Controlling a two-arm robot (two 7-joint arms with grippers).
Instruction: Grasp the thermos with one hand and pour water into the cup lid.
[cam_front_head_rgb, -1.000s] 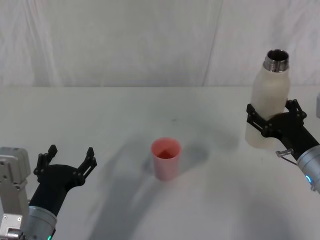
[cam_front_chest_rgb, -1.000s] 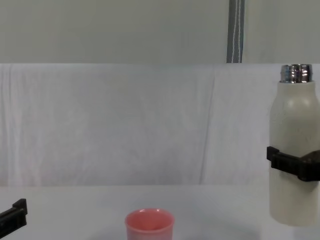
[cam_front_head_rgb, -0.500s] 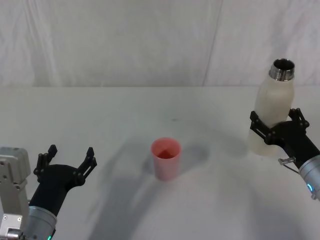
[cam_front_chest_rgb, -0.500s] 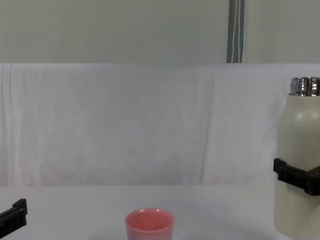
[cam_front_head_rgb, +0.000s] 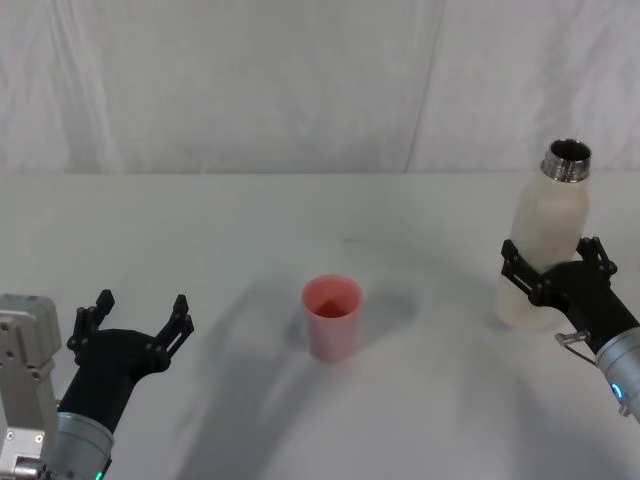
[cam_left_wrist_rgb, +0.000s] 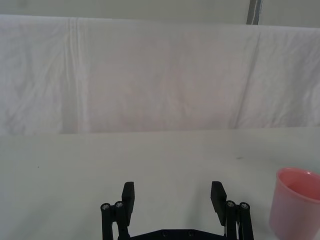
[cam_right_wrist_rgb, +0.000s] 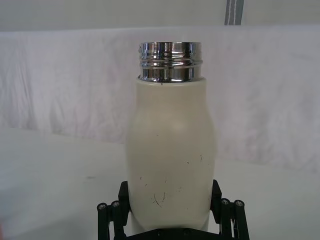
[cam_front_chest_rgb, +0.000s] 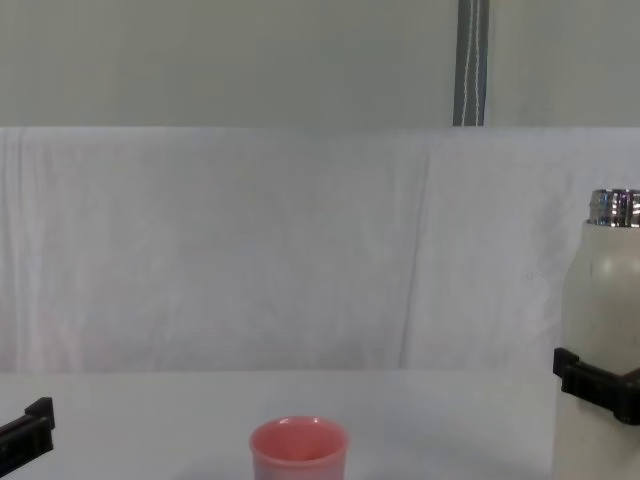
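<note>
We see the right gripper (cam_front_head_rgb: 553, 272), jaws pinching the bottle (cam_front_head_rgb: 545, 235) around its lower body, upright at the table's (cam_front_head_rgb: 250, 220) right side. Bottle: cream-white, rounded shoulders, shiny threaded steel neck, uncapped, faint scuffs. Pink cup (cam_front_head_rgb: 332, 316) sits mid-table, well apart from it, upright. Left gripper (cam_front_head_rgb: 135, 322) rests near-left, jaws spread, holding nothing.

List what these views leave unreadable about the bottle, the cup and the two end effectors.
- Water level in the thermos: opaque wall; the neck opening is dark in the head view.
- Thermos base: cut off by the bottom edge in the chest and right wrist views.
- Contents of the cup lid: the head view shows just a pink interior.
- Left end effector: the chest view shows one fingertip.
</note>
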